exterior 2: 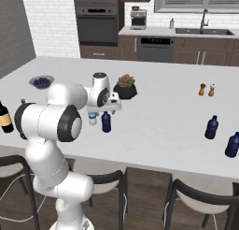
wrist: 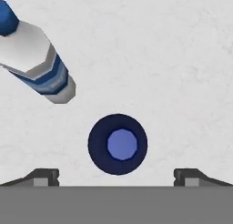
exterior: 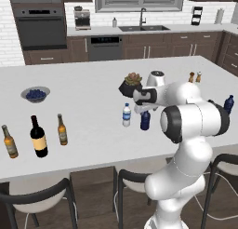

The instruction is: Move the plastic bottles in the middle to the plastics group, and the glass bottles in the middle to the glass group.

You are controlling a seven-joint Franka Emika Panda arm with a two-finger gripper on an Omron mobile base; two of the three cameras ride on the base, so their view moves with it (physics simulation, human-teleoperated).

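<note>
A small dark blue bottle [exterior: 145, 120] [exterior 2: 106, 122] stands mid-counter, seen from straight above in the hand view [wrist: 117, 144]. My gripper [exterior: 145, 110] [exterior 2: 108, 111] [wrist: 116, 179] hangs open just above it, fingertips [wrist: 43, 177] wide on either side, not touching. A clear bottle [exterior: 126, 115] [exterior 2: 93, 118] [wrist: 38, 63] with a blue label and blue cap stands close beside it. The tall dark wine bottle [exterior: 39, 137] [exterior 2: 4, 117] stands far left between two amber beer bottles [exterior: 62, 130] [exterior: 9, 142]. Two more dark blue bottles [exterior 2: 212, 127] [exterior 2: 232, 145] stand far right.
A potted plant [exterior: 132, 84] [exterior 2: 125, 87] sits just behind the hand. A bowl of blueberries [exterior: 35, 94] [exterior 2: 41, 82] is at the back left, and salt and pepper shakers [exterior: 195, 77] [exterior 2: 207, 89] at the back right. Stools line the counter's near edge [exterior: 93, 165].
</note>
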